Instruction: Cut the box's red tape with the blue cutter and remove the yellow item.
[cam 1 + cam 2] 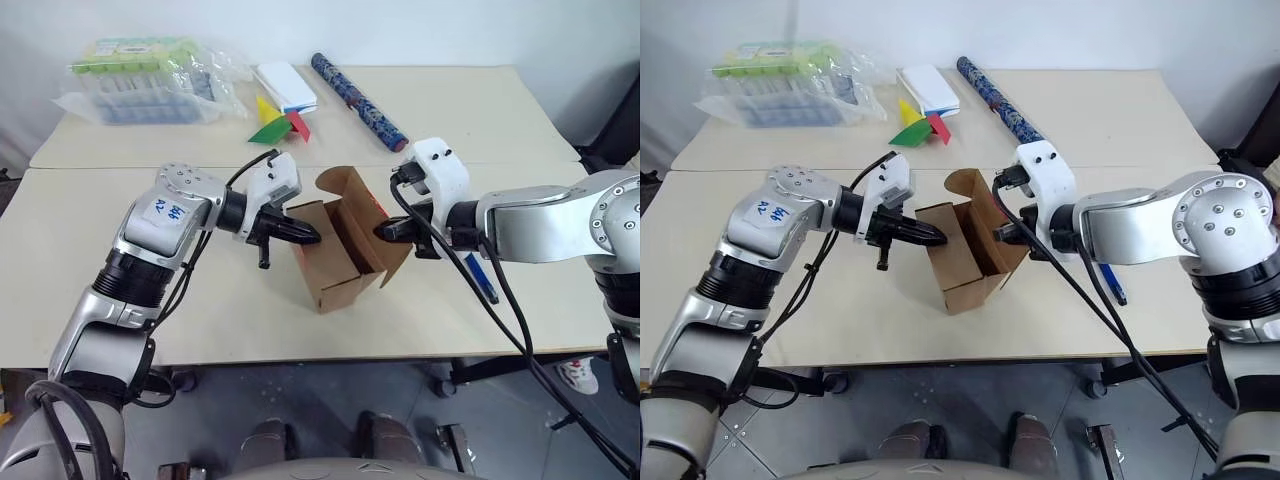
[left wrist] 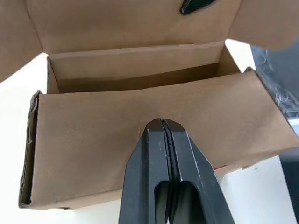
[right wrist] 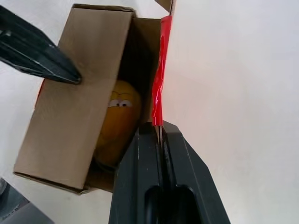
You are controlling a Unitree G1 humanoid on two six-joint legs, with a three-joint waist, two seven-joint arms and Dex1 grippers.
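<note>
On the worktop [image 1: 90,220] the box [image 1: 335,265] stands open between two claws: left claw [image 1: 310,236] pressed together at its wall, right claw [image 1: 380,231] pinching its red-taped flap [image 3: 159,88], yellow item [image 3: 117,121] inside.

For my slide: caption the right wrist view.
Shut right gripper pinches open brown cardboard box's red-taped flap, yellow toy inside.

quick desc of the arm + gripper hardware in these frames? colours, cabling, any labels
Both arms: silver-grey metal links with black joint bands. White wrist housings carry the left gripper and right gripper, each with two black tapered fingers. Black cables run loose along both forearms. The left arm has a white sticker with blue handwriting, illegible.
</note>
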